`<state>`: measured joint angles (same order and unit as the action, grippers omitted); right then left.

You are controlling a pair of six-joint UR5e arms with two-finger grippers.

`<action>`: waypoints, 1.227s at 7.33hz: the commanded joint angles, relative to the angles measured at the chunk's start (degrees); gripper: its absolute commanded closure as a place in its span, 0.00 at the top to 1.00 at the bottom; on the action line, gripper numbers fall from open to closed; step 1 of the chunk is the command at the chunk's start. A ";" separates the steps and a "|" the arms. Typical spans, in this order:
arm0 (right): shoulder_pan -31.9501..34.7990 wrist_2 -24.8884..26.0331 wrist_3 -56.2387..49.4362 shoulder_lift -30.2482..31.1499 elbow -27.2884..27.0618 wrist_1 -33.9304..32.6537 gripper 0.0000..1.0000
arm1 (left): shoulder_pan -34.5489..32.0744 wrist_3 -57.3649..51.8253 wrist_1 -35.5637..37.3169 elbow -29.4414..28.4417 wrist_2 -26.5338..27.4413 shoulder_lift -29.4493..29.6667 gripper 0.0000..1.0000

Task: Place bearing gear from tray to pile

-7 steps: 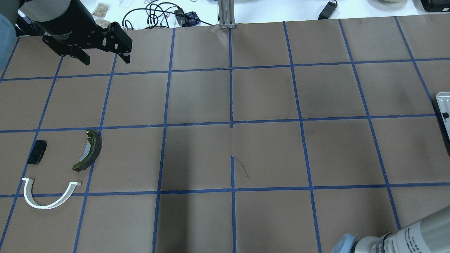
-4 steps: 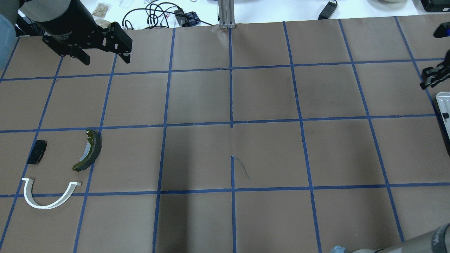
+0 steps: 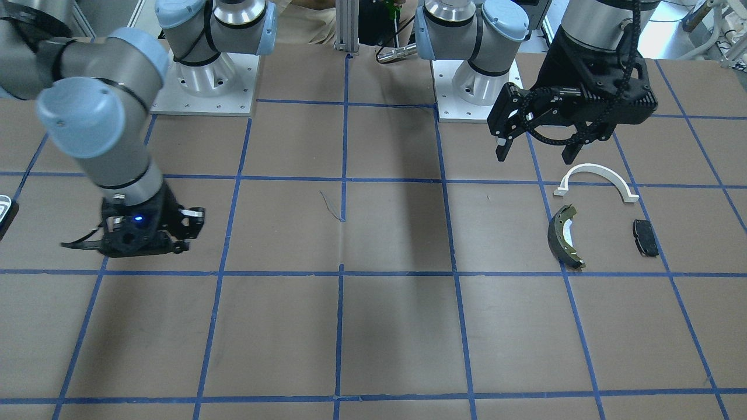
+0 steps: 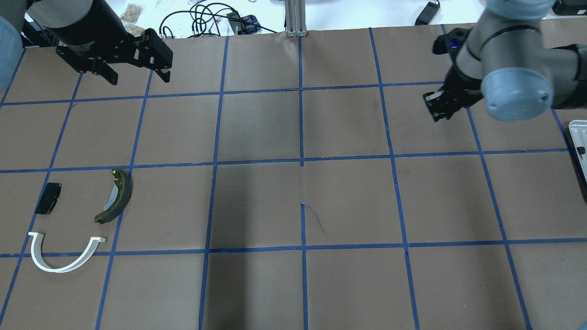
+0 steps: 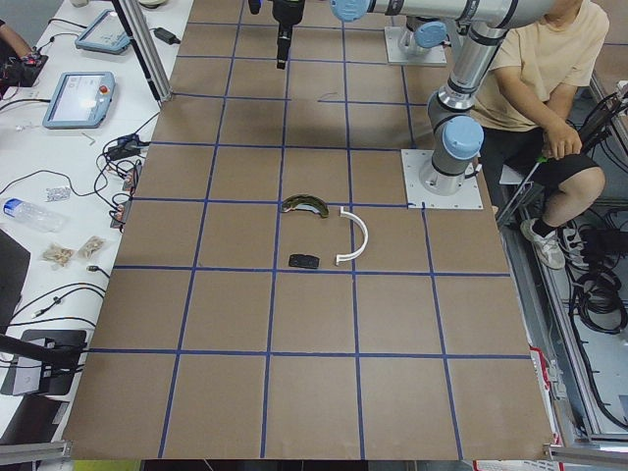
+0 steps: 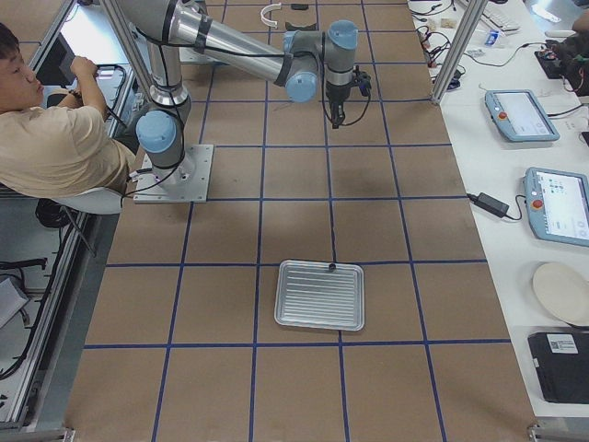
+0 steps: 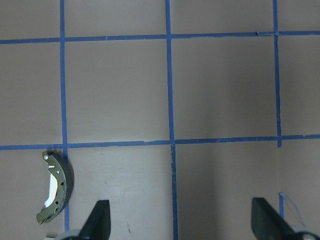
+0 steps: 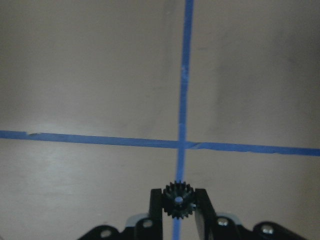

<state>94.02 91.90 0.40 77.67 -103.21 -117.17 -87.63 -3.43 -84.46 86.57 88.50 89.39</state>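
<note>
My right gripper is shut on a small black bearing gear, shown in the right wrist view. In the overhead view it hovers over the far right of the table. The pile lies at the near left: a white half-ring bracket, a dark brake shoe and a black pad. My left gripper is open and empty, high over the far left, beyond the pile. The left wrist view shows the brake shoe below it.
A ribbed metal tray lies at the table's right end with a small black part at its rim. Its edge shows in the overhead view. Blue tape lines grid the brown table. Cables and an aluminium post stand beyond the far edge.
My right arm has swung in from the right edge, leftward over the far right of the table, carrying the gear. The left arm and the pile have not moved.
</note>
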 commanded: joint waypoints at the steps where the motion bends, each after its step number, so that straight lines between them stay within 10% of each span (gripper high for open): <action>1: 13.85 -0.15 19.38 -6.26 -0.85 -8.62 0.06 | 0.00 0.00 0.00 0.00 0.00 0.00 1.00; 5: 24.53 -1.54 33.69 -14.30 -0.49 -16.68 0.10 | -0.08 0.00 0.00 0.00 0.00 0.00 1.00; 6: 24.54 -1.38 32.83 -14.65 -0.67 -16.86 0.36 | -0.08 0.00 0.00 0.00 0.00 0.09 1.00; 7: 24.54 -1.46 33.17 -14.66 -0.33 -17.30 0.99 | -0.08 0.00 -0.09 0.09 0.09 0.09 1.00; 9: 19.74 -1.64 29.60 -12.39 -0.32 -19.58 1.00 | -0.08 0.09 0.00 0.00 0.18 0.79 1.00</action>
<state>116.53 90.38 32.40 63.91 -103.60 -135.61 -87.71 -3.41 -84.52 86.63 88.60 89.75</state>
